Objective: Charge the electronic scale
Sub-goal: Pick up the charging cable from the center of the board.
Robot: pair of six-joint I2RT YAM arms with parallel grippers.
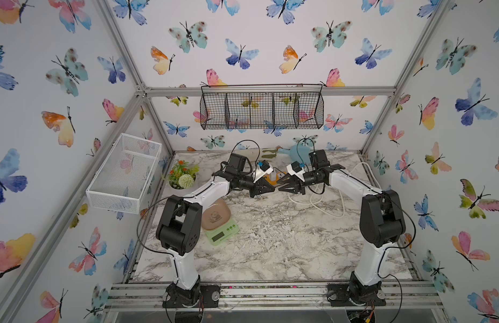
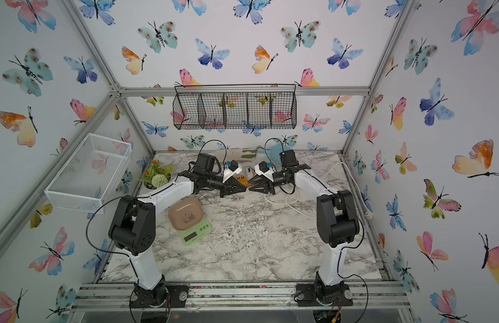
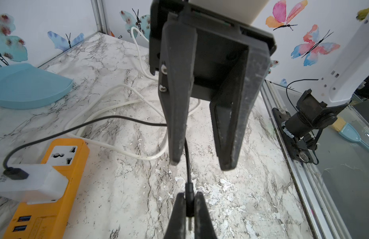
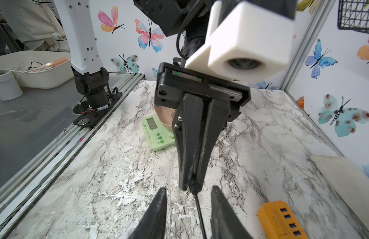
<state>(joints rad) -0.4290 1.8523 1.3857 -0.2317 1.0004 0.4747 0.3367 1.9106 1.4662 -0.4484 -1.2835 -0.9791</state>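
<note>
Both my hands hover over the worktop point(image 1: 284, 237), left hand point(image 3: 189, 196) clamped on the stiff plug point(image 3: 189, 187) of a limp black cable point(image 3: 117, 118), right hand point(image 3: 201, 164) agape around that cable, while the electronic scale point(image 1: 221, 223) sits well apart by my left arm point(image 1: 184, 221), probably light and skid-prone, best braced by its green body point(image 4: 158, 140).

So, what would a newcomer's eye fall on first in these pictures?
Probably the butterfly wallpaper on every wall. Then the arms meeting tip to tip over the marble table: the left gripper pinches a black cable, the right gripper stands open around it. The electronic scale sits nearer, beside the left arm.
</note>
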